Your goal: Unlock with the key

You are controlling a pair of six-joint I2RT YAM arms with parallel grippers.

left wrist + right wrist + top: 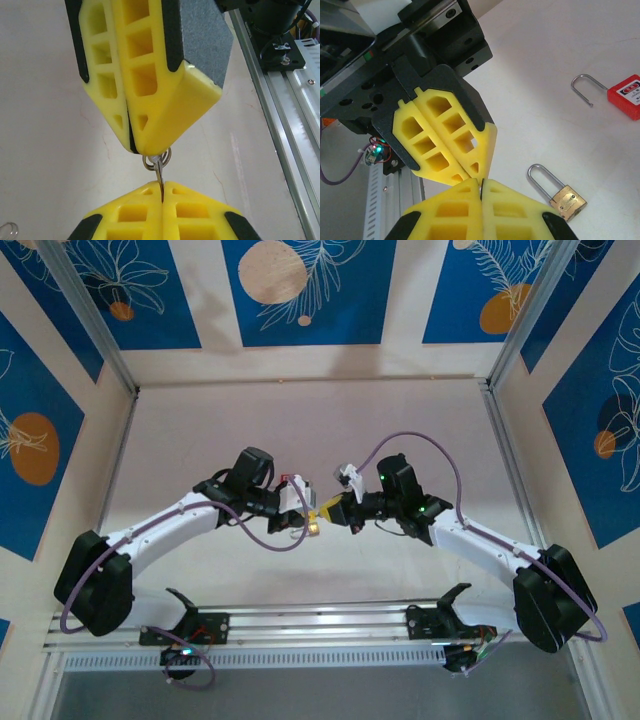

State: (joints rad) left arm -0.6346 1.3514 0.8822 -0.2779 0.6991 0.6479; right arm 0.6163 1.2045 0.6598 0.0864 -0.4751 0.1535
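Note:
The small metal key (160, 172) hangs between both grippers above the table. My left gripper (162, 185) is shut on its blade. My right gripper (142, 149) comes in from above and is shut on the key's ringed head. In the top view the left gripper (305, 510) and right gripper (335, 512) meet tip to tip at mid-table. A brass padlock (565, 200) with its shackle closed lies on the table below them, also seen as the brass padlock (313, 530). My right gripper (481, 181) is close to the left gripper's fingers (445, 140).
A red padlock (625, 95) with its shackle swung open lies farther out on the table. An aluminium rail (320, 625) runs along the near edge. Purple cables loop off both arms. Frame posts and patterned walls enclose the table (300, 420).

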